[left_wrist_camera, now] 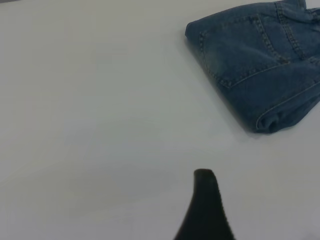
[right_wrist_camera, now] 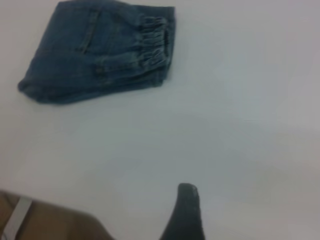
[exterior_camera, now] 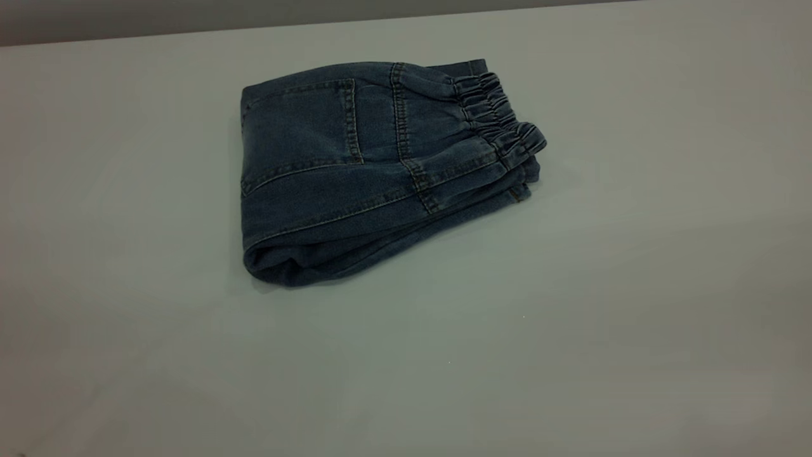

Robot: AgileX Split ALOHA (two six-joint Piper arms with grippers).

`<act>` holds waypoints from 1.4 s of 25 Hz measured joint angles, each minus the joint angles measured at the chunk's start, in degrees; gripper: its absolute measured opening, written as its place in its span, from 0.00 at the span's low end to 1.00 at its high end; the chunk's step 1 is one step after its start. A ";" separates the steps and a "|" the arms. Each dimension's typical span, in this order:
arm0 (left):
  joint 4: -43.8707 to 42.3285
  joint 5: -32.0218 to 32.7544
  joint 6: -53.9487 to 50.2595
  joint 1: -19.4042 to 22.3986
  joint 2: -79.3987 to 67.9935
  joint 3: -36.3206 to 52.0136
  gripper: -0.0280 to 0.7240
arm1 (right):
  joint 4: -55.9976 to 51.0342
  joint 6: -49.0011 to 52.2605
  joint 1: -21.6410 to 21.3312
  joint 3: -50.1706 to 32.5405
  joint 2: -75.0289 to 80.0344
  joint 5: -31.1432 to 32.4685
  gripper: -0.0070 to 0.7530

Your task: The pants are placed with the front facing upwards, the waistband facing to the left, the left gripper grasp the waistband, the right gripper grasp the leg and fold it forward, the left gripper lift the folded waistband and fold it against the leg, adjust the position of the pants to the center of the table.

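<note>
The pants [exterior_camera: 361, 165] lie folded into a compact blue denim bundle on the white table [exterior_camera: 571, 330], a little left of and behind its middle. A patch pocket [exterior_camera: 304, 124] faces up. The ruched waistband [exterior_camera: 498, 117] lies on top at the bundle's right end, and the rounded fold is at the near left. Neither gripper shows in the exterior view. My left gripper [left_wrist_camera: 248, 215] hovers over bare table well away from the pants [left_wrist_camera: 260, 60], with one dark finger [left_wrist_camera: 205, 210] showing and nothing held. My right gripper [right_wrist_camera: 225, 217] is likewise far from the pants [right_wrist_camera: 95, 50], one finger [right_wrist_camera: 186, 215] visible.
The table's far edge meets a grey wall [exterior_camera: 190, 16] at the back. In the right wrist view a brown surface with a pale strip [right_wrist_camera: 45, 222] lies beyond the table's edge.
</note>
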State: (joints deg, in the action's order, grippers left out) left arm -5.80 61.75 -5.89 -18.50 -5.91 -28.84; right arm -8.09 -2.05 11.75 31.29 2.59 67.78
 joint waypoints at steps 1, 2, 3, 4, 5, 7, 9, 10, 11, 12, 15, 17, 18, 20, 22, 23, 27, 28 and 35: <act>0.00 0.00 0.00 0.00 0.00 0.00 0.70 | -0.44 0.00 -1.74 0.00 -0.22 0.00 0.73; 0.00 0.00 0.00 0.00 0.09 0.00 0.70 | -0.54 0.00 -3.59 0.00 -0.69 0.00 0.73; -0.06 0.06 0.00 0.00 0.44 0.00 0.70 | -0.54 0.00 -5.47 0.00 -1.29 0.00 0.73; -0.06 0.06 0.00 0.00 0.78 -0.01 0.70 | -0.54 0.00 -6.96 0.00 -2.16 0.00 0.73; -0.06 0.06 0.00 0.38 1.17 -0.06 0.70 | -0.62 0.00 -8.62 0.00 -2.66 0.05 0.73; 0.11 0.12 0.00 2.36 1.61 -0.06 0.70 | -0.82 0.00 -11.09 0.04 -2.67 0.36 0.73; -0.05 0.18 0.05 5.50 1.61 -0.06 0.70 | -0.91 0.00 -12.08 0.04 -2.67 0.93 0.73; -0.05 0.18 0.02 7.43 1.61 -0.06 0.70 | -0.91 0.00 -11.91 0.04 -2.59 0.81 0.73; -0.05 0.18 0.02 9.04 1.68 -0.06 0.70 | -0.95 0.00 -11.75 0.04 -2.59 0.76 0.73; -0.05 0.18 0.02 10.91 2.11 -0.06 0.70 | -1.02 0.00 -11.73 0.04 -2.59 0.76 0.73; -0.09 0.18 0.02 15.81 4.42 -0.06 0.70 | -1.01 0.00 -11.73 0.04 -2.59 0.76 0.73; -0.12 0.35 0.02 18.89 5.99 -0.13 0.70 | -0.95 0.00 -11.73 0.04 -2.59 0.76 0.73; -0.17 0.45 0.02 20.00 6.05 -0.13 0.70 | -0.95 0.00 -11.73 0.04 -2.59 0.70 0.73; -0.05 0.40 0.02 22.09 5.94 -0.08 0.70 | -0.95 0.00 -11.73 0.04 -2.59 0.70 0.73; -0.11 0.28 0.02 22.67 5.91 -0.08 0.70 | -1.01 0.00 -11.73 0.04 -2.59 0.70 0.73; -0.05 0.28 0.02 22.67 5.91 -0.08 0.70 | -1.01 0.00 -11.73 0.04 -2.59 0.70 0.73; -0.05 0.11 0.02 22.67 5.91 -0.08 0.69 | -1.01 0.00 -11.73 0.04 -2.59 0.70 0.73; -0.05 -0.05 0.02 22.67 5.91 -0.08 0.69 | -1.01 0.00 -11.73 0.04 -2.59 0.70 0.73; -0.05 -0.05 0.02 22.62 5.91 -0.08 0.70 | -0.95 0.00 -11.73 0.04 -2.59 0.70 0.73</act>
State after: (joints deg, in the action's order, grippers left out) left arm -5.85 61.70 -5.87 4.12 0.00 -28.92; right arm -9.05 -2.05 0.02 31.34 0.00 68.48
